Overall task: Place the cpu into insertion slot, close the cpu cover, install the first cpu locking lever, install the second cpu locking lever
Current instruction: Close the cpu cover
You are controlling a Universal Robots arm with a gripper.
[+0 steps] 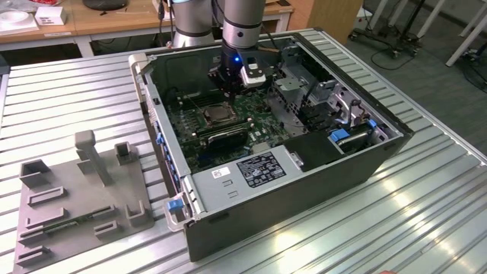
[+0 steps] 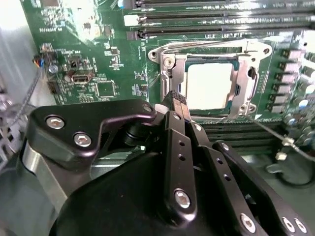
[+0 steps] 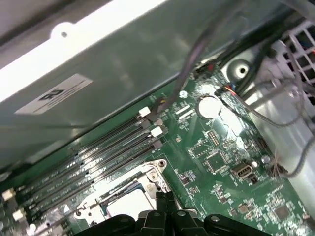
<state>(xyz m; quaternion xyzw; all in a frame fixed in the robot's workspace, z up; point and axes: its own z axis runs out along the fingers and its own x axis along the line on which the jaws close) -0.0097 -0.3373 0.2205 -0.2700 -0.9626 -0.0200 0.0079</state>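
Observation:
The cpu lies flat in the insertion slot on the green board, its pale metal top showing through the cut-out of the cpu cover. The cover lies down flat over the chip. A thin wire lever runs along one side of the cover. My gripper is shut, its black fingertips pressed together right at the cover's edge with nothing seen between them. In the exterior view the gripper hangs inside the open computer case just behind the socket.
Long memory slots run beside the socket. A black ribbed heatsink sits in front of it and a power supply at the case front. Loose cables hang near a drive cage. A grey fixture plate lies at the exterior view's left.

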